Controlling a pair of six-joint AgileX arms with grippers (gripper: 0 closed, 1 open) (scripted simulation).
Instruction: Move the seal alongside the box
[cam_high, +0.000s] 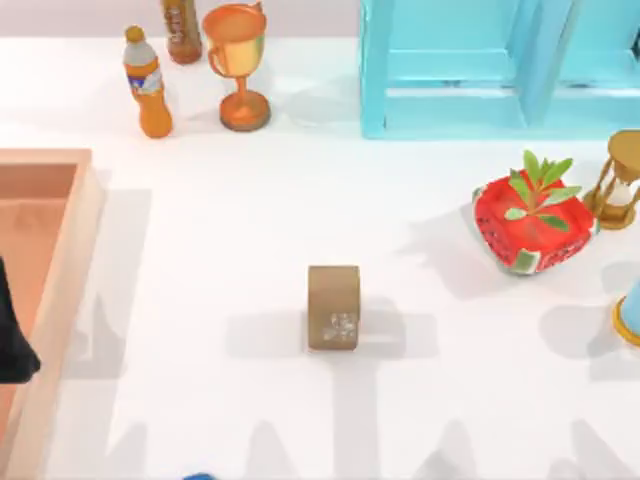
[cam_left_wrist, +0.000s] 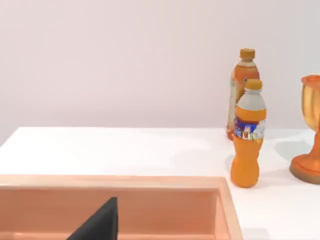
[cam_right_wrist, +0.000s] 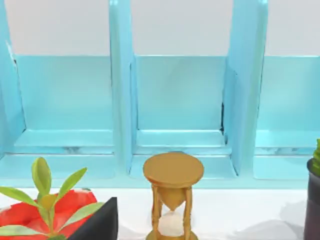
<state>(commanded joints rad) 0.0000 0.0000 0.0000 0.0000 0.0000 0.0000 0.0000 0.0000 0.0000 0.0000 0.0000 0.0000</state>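
The seal (cam_high: 333, 307) is a small tan-brown block lying on the white table near the middle, its pale engraved end face towards the front edge. The box (cam_high: 78, 240), with a thick light-wood rim and reddish-brown inside, runs off the table's left side. Its rim also crosses the left wrist view (cam_left_wrist: 150, 182). My left arm (cam_high: 14, 338) hangs dark over the box, well left of the seal. A dark part of my left gripper (cam_left_wrist: 97, 225) shows above the box's inside. A dark part of my right gripper (cam_right_wrist: 97, 222) shows near the hourglass, far from the seal.
Two orange bottles (cam_high: 148, 85) (cam_high: 182, 28) and an orange trophy cup (cam_high: 238, 65) stand at the back left. A light-blue shelf (cam_high: 490, 65) fills the back right. A red planter (cam_high: 530, 225), an hourglass (cam_high: 622, 180) and a blue-orange object (cam_high: 630, 318) crowd the right side.
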